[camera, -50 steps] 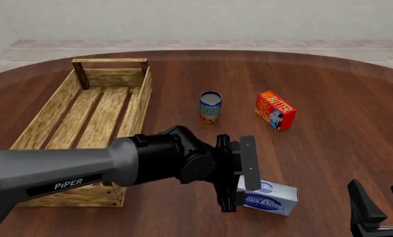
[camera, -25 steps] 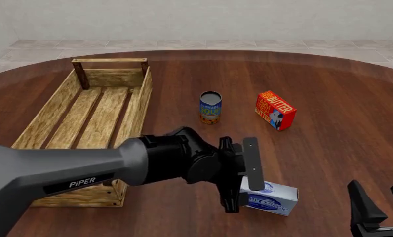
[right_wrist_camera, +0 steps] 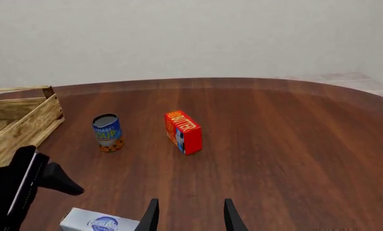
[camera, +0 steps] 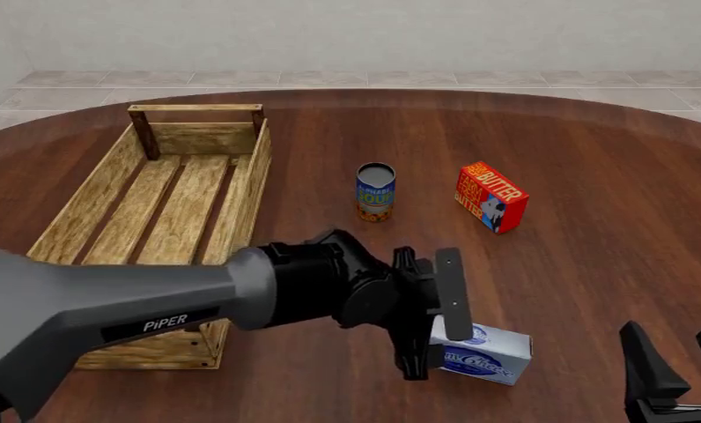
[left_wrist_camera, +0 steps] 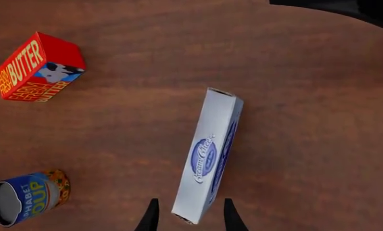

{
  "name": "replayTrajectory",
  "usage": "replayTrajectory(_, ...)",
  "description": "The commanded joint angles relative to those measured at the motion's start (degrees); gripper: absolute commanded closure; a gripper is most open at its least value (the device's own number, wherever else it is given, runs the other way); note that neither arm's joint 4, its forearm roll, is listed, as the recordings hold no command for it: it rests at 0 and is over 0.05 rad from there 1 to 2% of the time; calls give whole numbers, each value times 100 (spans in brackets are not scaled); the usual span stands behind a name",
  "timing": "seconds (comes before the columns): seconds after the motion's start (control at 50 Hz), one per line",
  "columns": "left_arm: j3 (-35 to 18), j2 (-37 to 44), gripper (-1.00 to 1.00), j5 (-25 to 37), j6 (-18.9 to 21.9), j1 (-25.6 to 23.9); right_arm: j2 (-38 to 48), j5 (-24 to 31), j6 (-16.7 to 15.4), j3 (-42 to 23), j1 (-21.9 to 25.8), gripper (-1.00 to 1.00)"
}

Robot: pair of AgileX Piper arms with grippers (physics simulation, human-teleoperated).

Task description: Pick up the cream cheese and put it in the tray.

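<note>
Your cream cheese [camera: 483, 353] is a white rectangular carton with a dark blue oval "Cream Cheese" label and a small round blue logo, lying flat on the wooden table near its front edge, to the right of the tray. In the left wrist view you see the carton [left_wrist_camera: 210, 154] lengthwise, slightly skewed, its label face up. Your tray [camera: 86, 204] is a long light-wood crate with a slatted bottom, low plank sides and a raised handle bar at the far end, sitting on the table's left side with nothing inside it.

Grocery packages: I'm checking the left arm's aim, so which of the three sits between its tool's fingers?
The cream cheese, a white carton with a blue oval label. Its near end lies between the left tool fingers; the butter box and soup can stand apart.
</note>
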Motion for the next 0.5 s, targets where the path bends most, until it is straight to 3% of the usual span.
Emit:
replayTrajectory(0.02,-34,169,-100,-62,-38,-1,0,4,10,0,-4,-100)
replayTrajectory(0.5,-201,418,-100,-40,-138,9,0,24,23,0,-3,-100)
